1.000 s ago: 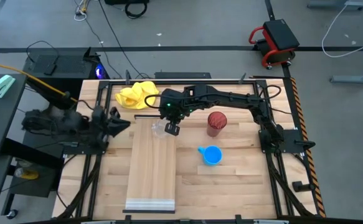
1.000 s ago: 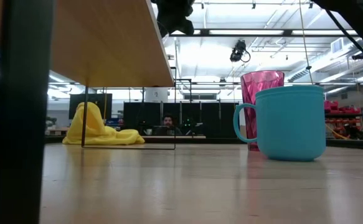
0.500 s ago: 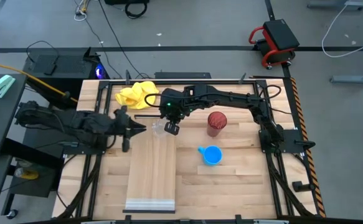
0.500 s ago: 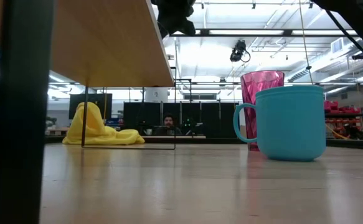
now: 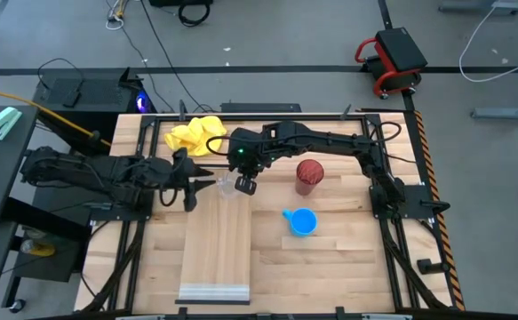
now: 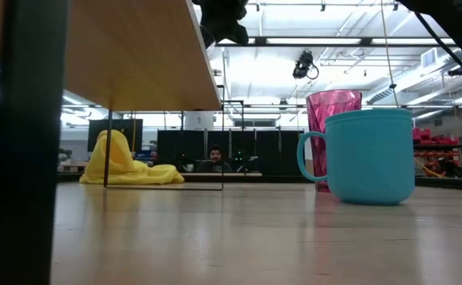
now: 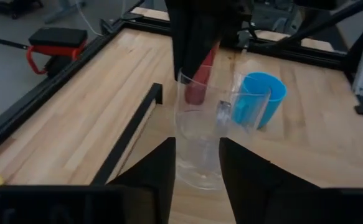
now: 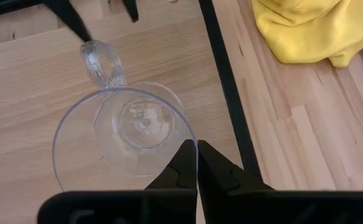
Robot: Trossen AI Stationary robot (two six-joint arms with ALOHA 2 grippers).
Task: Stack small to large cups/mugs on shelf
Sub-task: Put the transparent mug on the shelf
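Note:
A small clear plastic cup (image 5: 226,184) with a handle (image 8: 100,59) stands at the far end of the light wood shelf (image 5: 216,253), its base on the plank (image 7: 197,182). My right gripper (image 5: 245,184) is shut on it. My left gripper (image 5: 207,184) is open just to the cup's left. Its two fingertips (image 8: 75,25) stand just short of the handle, apart from it. A dark red ribbed cup (image 5: 308,174) and a bright blue mug (image 5: 302,221) stand upright on the tabletop to the right of the shelf. My right gripper pinches the clear cup's rim (image 8: 190,134) about a quarter of the way round from the handle. One finger is inside the cup and one outside (image 8: 184,163). The fingers come from above, pointing down. The cup is upright on the shelf.
A yellow cloth (image 5: 192,135) lies at the table's far left, beyond the shelf. The shelf is raised on thin dark legs (image 6: 21,158). A black frame (image 5: 392,200) runs round the tabletop. A person (image 6: 212,156) shows far behind in the low view.
My left gripper has gone toward the table's right edge, from the table's left edge up to the clear cup. My right gripper and the cup have kept still.

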